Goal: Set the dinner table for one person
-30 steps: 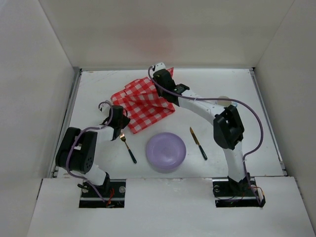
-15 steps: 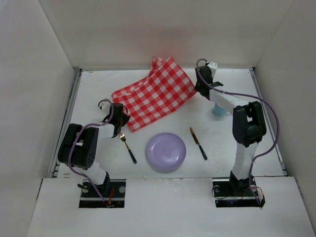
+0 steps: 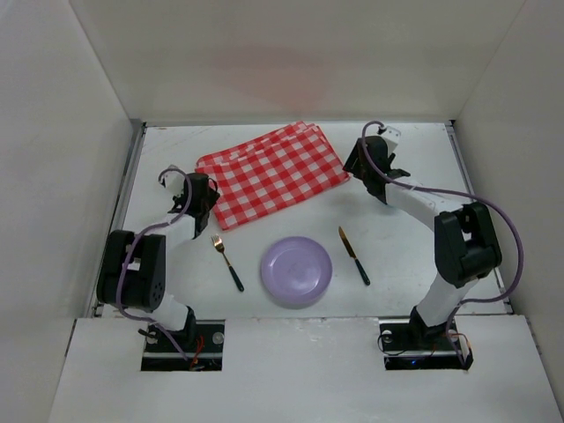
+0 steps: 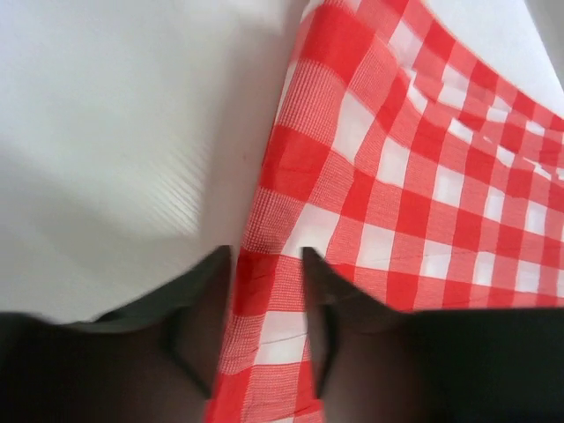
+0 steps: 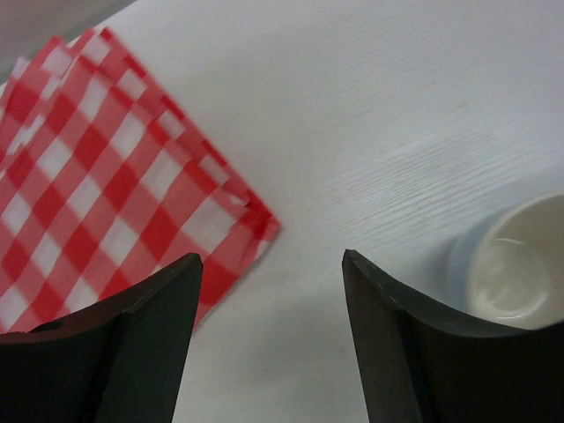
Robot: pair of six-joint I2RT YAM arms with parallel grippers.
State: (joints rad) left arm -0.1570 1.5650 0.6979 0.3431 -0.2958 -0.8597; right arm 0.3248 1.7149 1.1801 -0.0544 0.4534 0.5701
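**Item 1. Dinner table** (image 3: 388, 286): large matte-white rectangular tabletop with tall white panels around it. It carries everything listed below.

**Item 2. Red-and-white checked cloth** (image 3: 271, 172): lies flat at the far middle of the table, set askew, its long edge running from near left to far right. Stacked edges at its right corner suggest it is folded in layers.

**Item 3. Left gripper** (image 4: 264, 256): at the cloth's near-left corner. The fingers (image 4: 207, 300) are parted, with a strip of hem lying between them. They look released rather than pinching, though the wrist view cannot rule out a pad brushing the fabric.

**Item 4. Right gripper** (image 5: 271, 260): just right of the cloth's right corner. The jaws are spread wide over bare tabletop and grasp nothing.

**Item 5. Pale round cup** (image 5: 507, 264): upright, just right of the right gripper, apparently empty.

**Item 6. Round lilac plate** (image 3: 296, 270): near middle, apart from the cloth. A gold fork with a black handle (image 3: 227, 262) lies to its left and a matching knife (image 3: 354, 255) to its right.

**Handling note.** By my reading, the step in hand is letting go of the laid cloth.
- Both grippers should rise straight up before swinging away.
- The left one must be clear of the hem first, so the corner is not dragged or flipped.
- The right arm should lift without backing into the cup.
- The cloth sits crooked, so squaring it before the plate comes on would serve the setting.
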